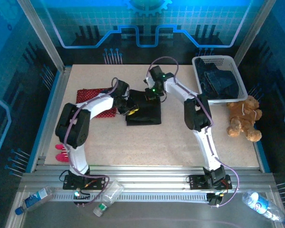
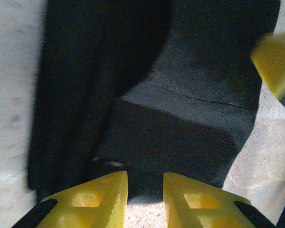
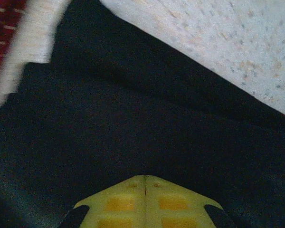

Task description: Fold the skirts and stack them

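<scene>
At centre, black skirt [image 1: 145, 114], right claw [image 3: 145, 179] closed

Bare table [image 1: 156, 147] before black skirt [image 1: 149, 114]

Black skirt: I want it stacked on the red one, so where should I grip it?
The black skirt lies flat and folded, so only an edge gives layers to pinch: probably the left edge, coming low from the left.
</scene>
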Robot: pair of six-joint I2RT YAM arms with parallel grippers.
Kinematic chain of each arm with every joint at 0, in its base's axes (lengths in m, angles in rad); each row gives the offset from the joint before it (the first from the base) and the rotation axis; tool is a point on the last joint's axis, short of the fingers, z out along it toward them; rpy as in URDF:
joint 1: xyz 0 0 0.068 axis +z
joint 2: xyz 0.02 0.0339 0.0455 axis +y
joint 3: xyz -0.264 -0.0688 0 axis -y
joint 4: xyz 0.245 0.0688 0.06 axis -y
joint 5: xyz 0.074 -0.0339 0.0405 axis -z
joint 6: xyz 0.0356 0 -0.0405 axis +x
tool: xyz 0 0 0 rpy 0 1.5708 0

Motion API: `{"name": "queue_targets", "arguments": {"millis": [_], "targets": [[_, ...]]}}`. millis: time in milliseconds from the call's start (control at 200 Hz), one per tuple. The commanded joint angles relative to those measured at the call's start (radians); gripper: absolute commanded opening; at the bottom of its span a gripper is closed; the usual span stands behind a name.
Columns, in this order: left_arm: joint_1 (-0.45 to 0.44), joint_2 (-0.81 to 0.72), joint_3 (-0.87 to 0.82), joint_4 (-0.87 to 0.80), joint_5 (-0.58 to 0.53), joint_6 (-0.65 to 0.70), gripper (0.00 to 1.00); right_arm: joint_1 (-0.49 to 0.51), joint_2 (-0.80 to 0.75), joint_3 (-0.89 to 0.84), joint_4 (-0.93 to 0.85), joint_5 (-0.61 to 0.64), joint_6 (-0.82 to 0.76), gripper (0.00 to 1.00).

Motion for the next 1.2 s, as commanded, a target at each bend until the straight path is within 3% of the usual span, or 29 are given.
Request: {"name": "queue_targets", "arguments": {"millis": [0, 160, 315, 375, 435, 535, 630, 700, 790, 895, 1050, 1195], "targets": [[0.012, 0.087, 0.040, -0.016, -0.004, -0.010, 0.25, -0.010, 0.022, 0.015, -0.151, 0.082, 0.145, 0.00], [0.010, 0.181, 0.146, -0.099, -0.053, 0.075, 0.25, 0.005, -0.164, -0.318, -0.008, 0.019, 0.320, 0.00], [0.007, 0.307, 0.348, -0.187, -0.076, 0.153, 0.26, 0.050, -0.406, -0.799, 0.425, -0.196, 0.735, 0.10], [0.000, 0.342, 0.431, -0.241, -0.074, 0.176, 0.25, 0.075, -0.481, -0.923, 0.574, -0.193, 0.878, 0.16], [-0.001, 0.326, 0.464, -0.264, -0.081, 0.190, 0.25, 0.082, -0.541, -0.975, 0.609, -0.133, 0.920, 0.21], [0.006, 0.216, 0.400, -0.230, -0.114, 0.190, 0.31, 0.057, -0.628, -0.991, 0.541, 0.001, 0.835, 0.28], [0.027, 0.104, 0.309, -0.205, -0.116, 0.176, 0.36, 0.013, -0.677, -0.970, 0.484, 0.039, 0.661, 0.35], [0.040, 0.020, 0.231, -0.186, -0.101, 0.161, 0.40, -0.011, -0.679, -0.940, 0.463, 0.013, 0.477, 0.42], [0.041, -0.072, 0.137, -0.152, -0.076, 0.143, 0.47, -0.020, -0.657, -0.892, 0.419, 0.031, 0.257, 0.43], [0.041, -0.146, 0.037, -0.092, -0.033, 0.100, 0.56, -0.036, -0.594, -0.832, 0.387, -0.034, 0.074, 0.43], [0.041, -0.176, -0.032, -0.062, -0.033, 0.082, 0.68, -0.043, -0.485, -0.712, 0.314, -0.050, -0.022, 0.44], [0.021, -0.133, -0.018, -0.127, -0.097, 0.113, 0.67, -0.042, -0.411, -0.647, 0.288, -0.084, -0.027, 0.48]]}}
